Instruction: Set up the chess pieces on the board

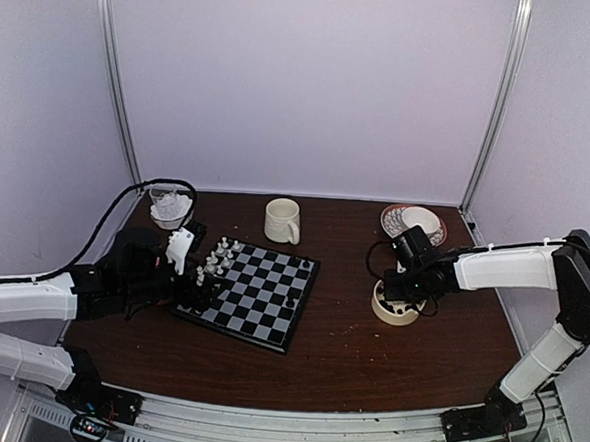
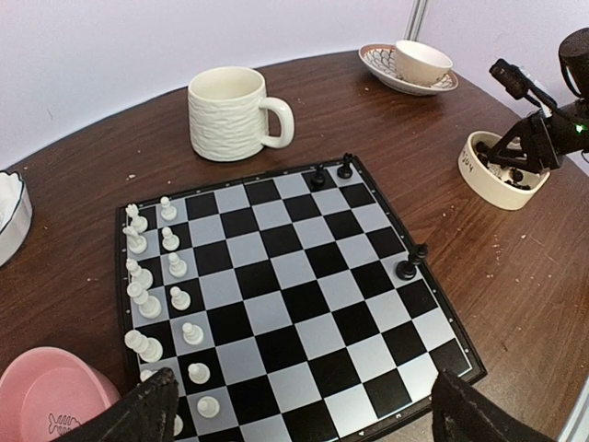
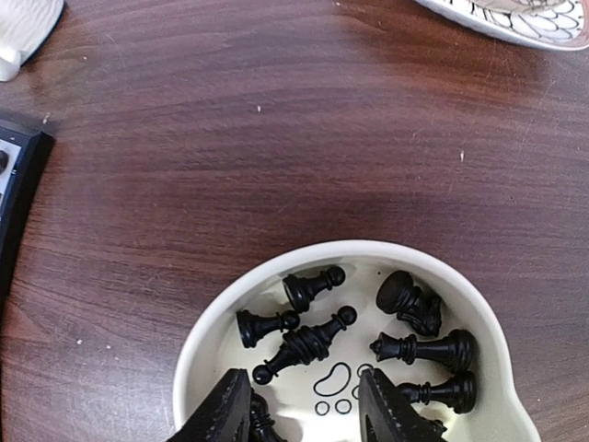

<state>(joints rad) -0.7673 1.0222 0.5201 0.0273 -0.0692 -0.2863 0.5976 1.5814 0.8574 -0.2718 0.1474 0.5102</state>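
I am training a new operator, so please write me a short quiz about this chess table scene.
1. Which colour has more chess pieces on the board?
2. True or false: the right hand is over the cream bowl.
3. Most black pieces lie: A on the board; B in the cream bowl; C in the right hand.
Key: 1 white; 2 true; 3 B.
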